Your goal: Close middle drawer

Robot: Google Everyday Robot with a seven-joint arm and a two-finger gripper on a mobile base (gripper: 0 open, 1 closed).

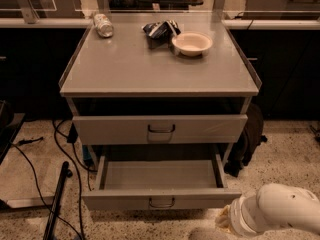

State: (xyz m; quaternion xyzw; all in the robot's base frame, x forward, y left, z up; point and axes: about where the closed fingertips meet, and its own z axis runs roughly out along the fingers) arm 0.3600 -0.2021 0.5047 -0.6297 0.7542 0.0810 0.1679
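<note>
Middle drawer (161, 202): pulled well out, lower of the two visible fronts, inside bare, U-handle (162, 202) centred on front panel.
Upper drawer (160, 129): just above, nearly flush, own handle at centre.
Hand (226, 219): low at bottom right, just beside drawer's right front corner, mostly hidden behind white arm (280, 215); open or closed: cannot tell.
Contact: apparently none on the front panel yet.
Tabletop (125, 66): can (103, 25) lying at back left, crumpled bag (159, 31) and bowl (192, 43) at back right.
Risk 1: push at right corner instead of centre, so likely skewed drawer jamming on rails.
Risk 2: contact too high, landing on upper drawer, wrong one shut.
Risk 3: hard shove shaking cabinet, so can may roll.
Risk 4: cables (60, 151) on floor at left, snag hazard if base moves.
</note>
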